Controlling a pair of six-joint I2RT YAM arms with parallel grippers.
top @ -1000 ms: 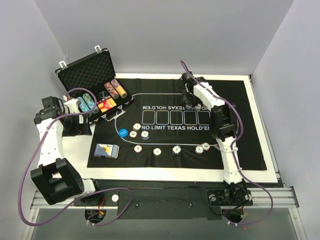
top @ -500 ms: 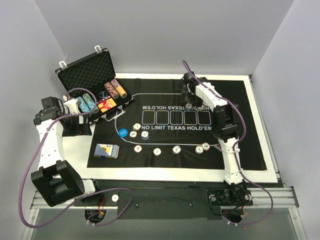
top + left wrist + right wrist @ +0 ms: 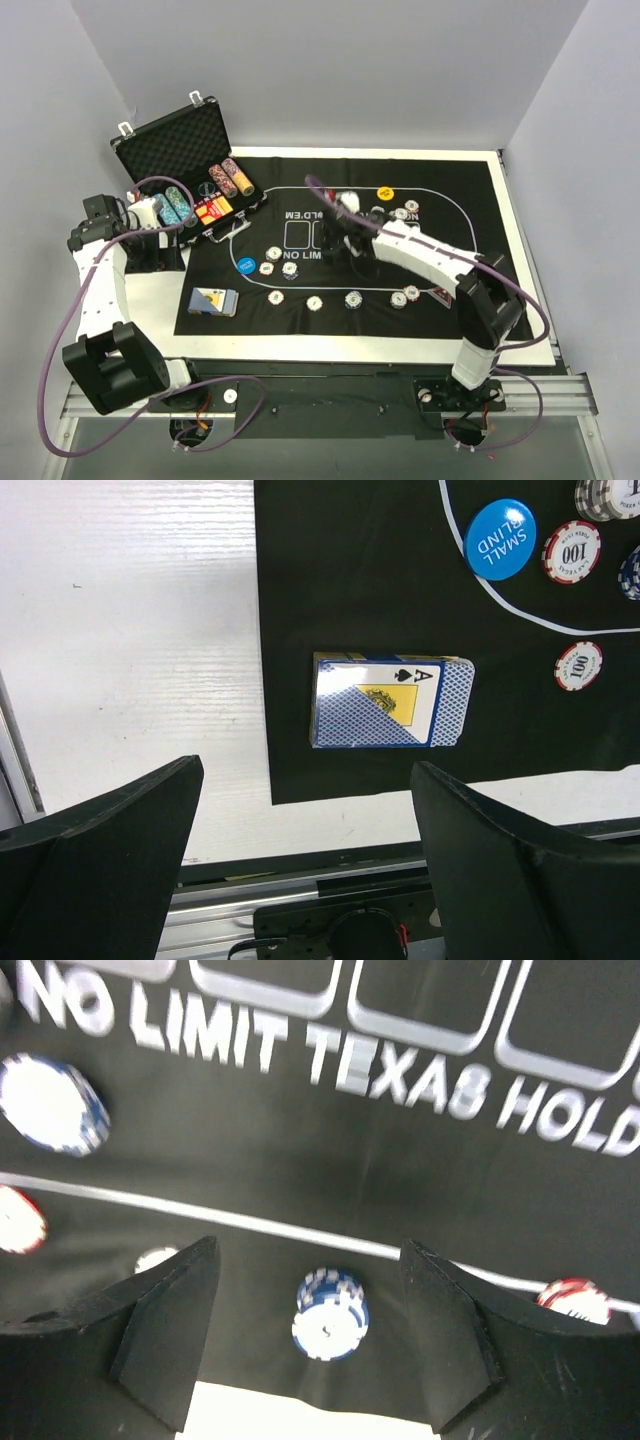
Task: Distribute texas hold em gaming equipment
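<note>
Right gripper [image 3: 305, 1340]: jaws apart, empty, over mat [image 3: 500, 200] centre; blue chip stack [image 3: 330, 1315] at its 6 o'clock. Left gripper [image 3: 305, 780]: spread wide, empty, card deck [image 3: 392, 702] below at 1 o'clock. Reads as between placements; next goes to the blue chip stack just below the right gripper.

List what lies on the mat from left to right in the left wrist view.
Blue-backed card deck → blue SMALL BLIND button → upper red-and-white 100 chip → blue-edged chip at the right edge. The lower 100 chip and the top-corner stack lie above or below these, so they are left out.
</note>
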